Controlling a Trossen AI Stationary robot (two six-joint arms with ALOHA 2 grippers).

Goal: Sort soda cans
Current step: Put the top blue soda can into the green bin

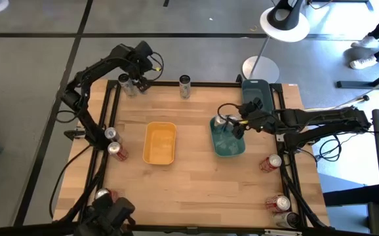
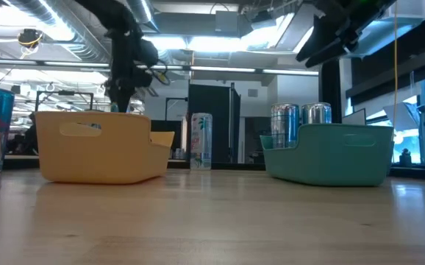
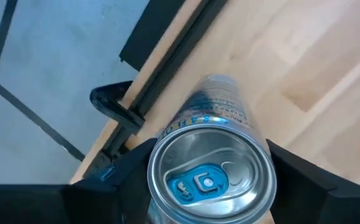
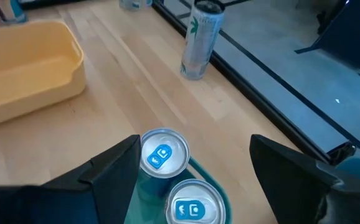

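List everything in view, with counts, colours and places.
silver cans in tray: two, blue tabs, upright in the teal tray
slim can: one, white-teal, upright at the far edge
held can: one, silver, far-left corner
left-edge cans: one silver, one red beside it
red cans: three, two on the right edge, one at the near-left corner
yellow tray: one, empty, table centre
teal tray: one, right of centre
dark tray: one, far-right edge
table: one, light wood
person: one, only legs and shoes, beyond the far-right corner
left pincer: around the held can
right pincer: open above the teal tray
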